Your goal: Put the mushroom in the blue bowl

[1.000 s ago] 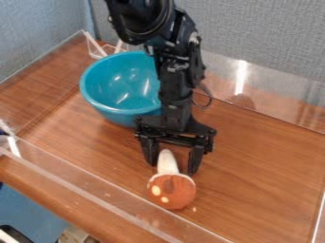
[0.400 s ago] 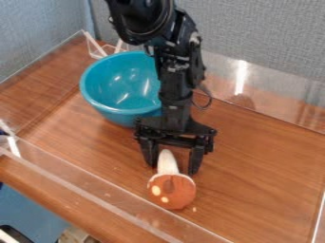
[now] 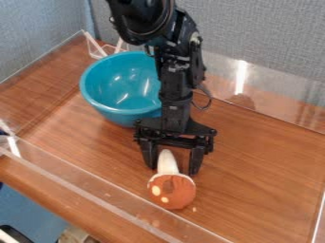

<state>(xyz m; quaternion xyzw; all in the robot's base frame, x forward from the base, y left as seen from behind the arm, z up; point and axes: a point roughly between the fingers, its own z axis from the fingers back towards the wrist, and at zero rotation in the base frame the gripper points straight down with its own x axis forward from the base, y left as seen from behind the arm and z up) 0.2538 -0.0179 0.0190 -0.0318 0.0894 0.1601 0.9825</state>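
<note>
The mushroom [image 3: 172,188] lies on its side on the wooden table, orange cap toward the front edge and cream stem pointing back between the fingers. My gripper [image 3: 172,158] points down over the stem, open, one black finger [image 3: 144,154] on each side of it. Whether the fingers touch the stem I cannot tell. The blue bowl [image 3: 121,87] stands behind and to the left of the gripper, upright, with nothing in it that I can see; the arm hides part of its right rim.
A clear plastic wall [image 3: 76,185] runs along the front and sides of the wooden table [image 3: 64,128]. The black arm [image 3: 176,66] rises behind the gripper, beside the bowl. Bare wood lies to the right [image 3: 267,161].
</note>
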